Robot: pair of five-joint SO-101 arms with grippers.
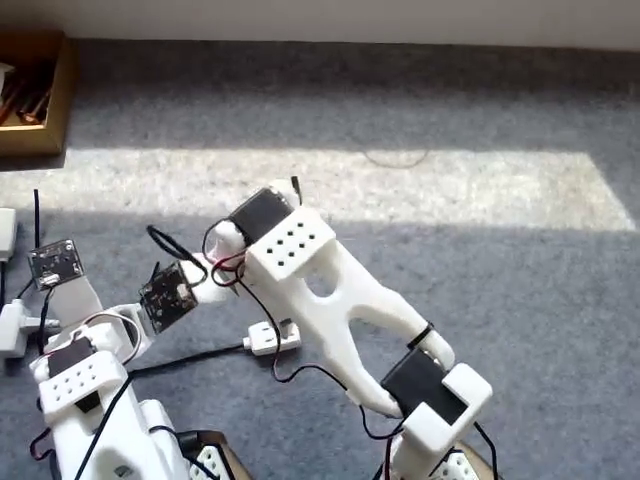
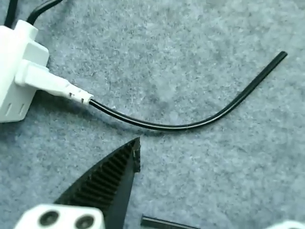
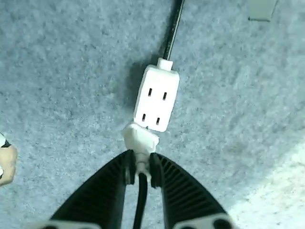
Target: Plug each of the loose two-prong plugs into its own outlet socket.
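Note:
In the right wrist view my right gripper is shut on the neck of a white two-prong plug. The plug's front touches the near end of a white outlet block, whose black cable runs away from me. In the left wrist view a second white outlet block holds a seated white plug with a curved black cable. My left gripper's black finger hovers apart from that cable, open, holding nothing. The high view shows one outlet block beside the right arm and another at the left edge.
Everything lies on grey carpet with a sunlit band across the far part. A wooden box stands at the far left corner. The right arm's white links span the middle, and thin black wires trail beneath them.

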